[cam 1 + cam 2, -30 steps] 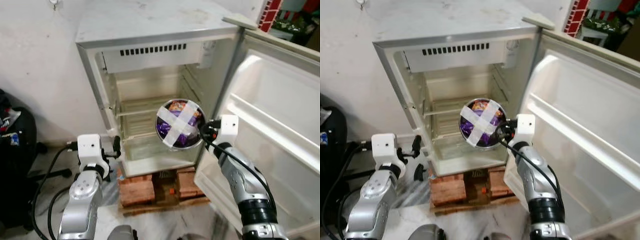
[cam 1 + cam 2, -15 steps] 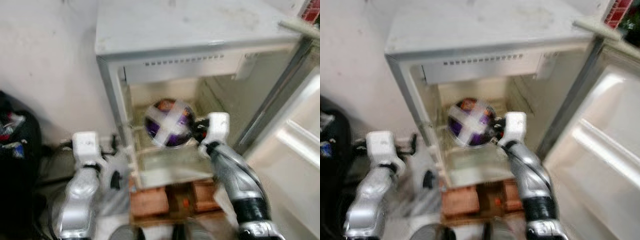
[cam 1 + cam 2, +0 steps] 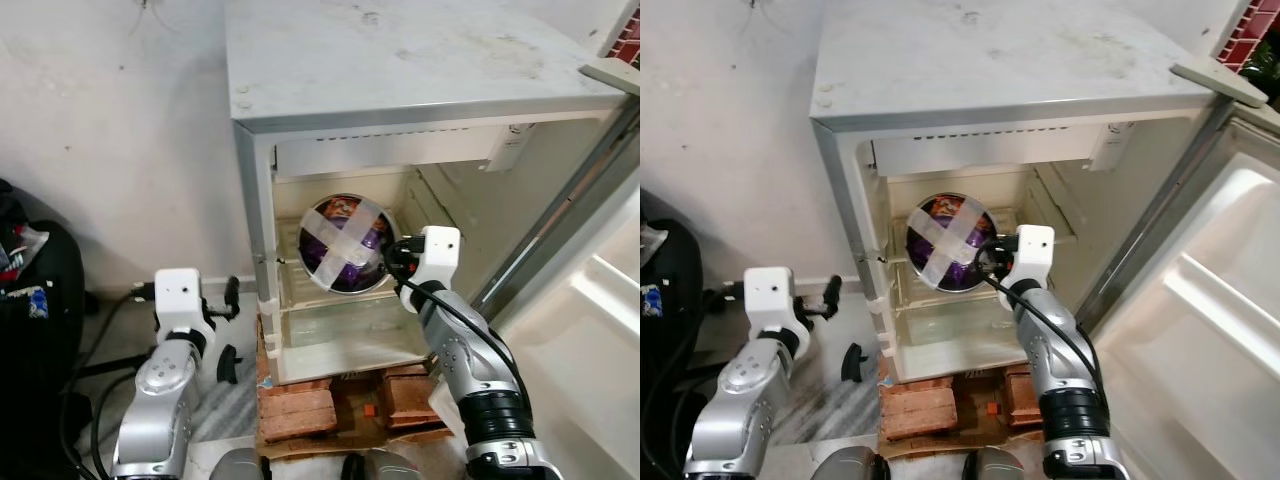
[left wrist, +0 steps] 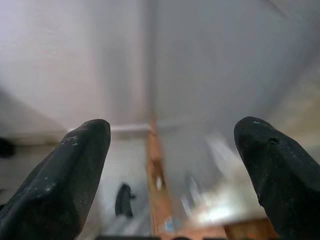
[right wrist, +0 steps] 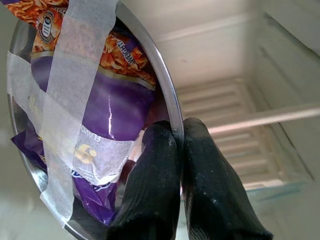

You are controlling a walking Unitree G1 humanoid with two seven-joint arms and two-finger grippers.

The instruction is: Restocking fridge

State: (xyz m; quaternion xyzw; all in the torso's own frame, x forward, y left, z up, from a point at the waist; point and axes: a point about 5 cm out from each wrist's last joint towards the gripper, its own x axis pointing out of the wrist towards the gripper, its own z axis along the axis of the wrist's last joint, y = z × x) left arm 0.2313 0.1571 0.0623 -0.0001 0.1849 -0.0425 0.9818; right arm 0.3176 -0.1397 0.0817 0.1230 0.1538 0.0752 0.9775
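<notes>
Metal bowl [image 3: 347,243]: round, steel-rimmed, tilted on edge so its mouth faces the camera, held in the open front of the fridge [image 3: 420,110] at the level of the upper wire shelf [image 5: 250,120]. Contents: a purple snack packet [image 5: 110,105] with orange print at one end, strapped in by two bands of pale tape [image 3: 340,240] crossed in an X over the mouth. Right gripper [image 5: 177,145]: both black fingers pressed together on the bowl's rim, one inside against the packet, one outside; the silver right arm reaches up to it from below. Fridge: small, white, dusty top, door [image 3: 1200,300] swung wide to the robot's right, inner walls yellowed, a clear drawer [image 3: 340,330] at the bottom, the cabinet standing on red bricks [image 3: 300,410]. Left gripper [image 4: 170,150]: fingers spread wide apart, holding nothing, beside the fridge's left wall well above the floor. A black office chair stands against the wall at far left.
</notes>
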